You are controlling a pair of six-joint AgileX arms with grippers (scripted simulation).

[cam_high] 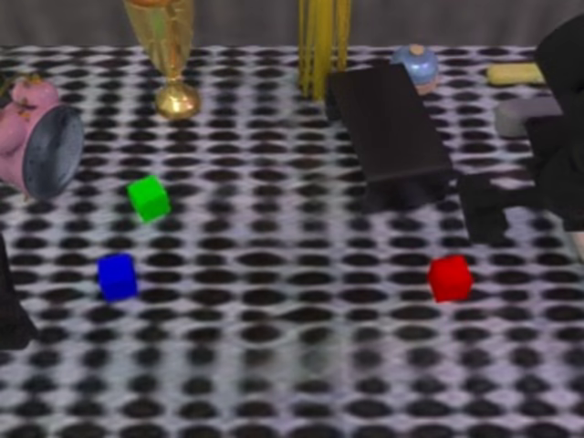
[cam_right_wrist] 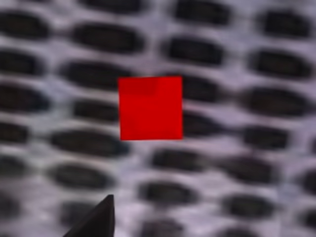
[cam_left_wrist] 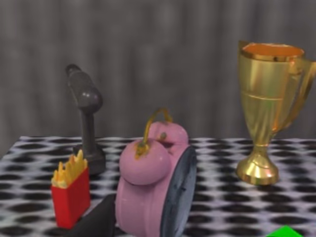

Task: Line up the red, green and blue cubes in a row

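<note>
The green cube point(cam_high: 148, 198) sits at the left of the patterned table, and only its tip point(cam_left_wrist: 285, 232) shows in the left wrist view. The blue cube point(cam_high: 118, 276) lies just in front of it, a small gap apart. Far to the right, alone, rests the red cube point(cam_high: 450, 278); the right wrist view looks straight down on it point(cam_right_wrist: 150, 107). My right gripper point(cam_high: 484, 212) hangs behind and to the right of the red cube, not touching it. My left gripper point(cam_high: 11, 310) is parked at the left edge, beside the blue cube.
A pink alarm clock point(cam_high: 36, 137) lies at the far left behind the green cube. A gold trophy point(cam_high: 169, 55), a yellow post point(cam_high: 321, 46) and a long black block point(cam_high: 388, 123) stand at the back. A red fries box point(cam_left_wrist: 71, 190) and a dark microphone point(cam_left_wrist: 86, 113) are to the left of the clock.
</note>
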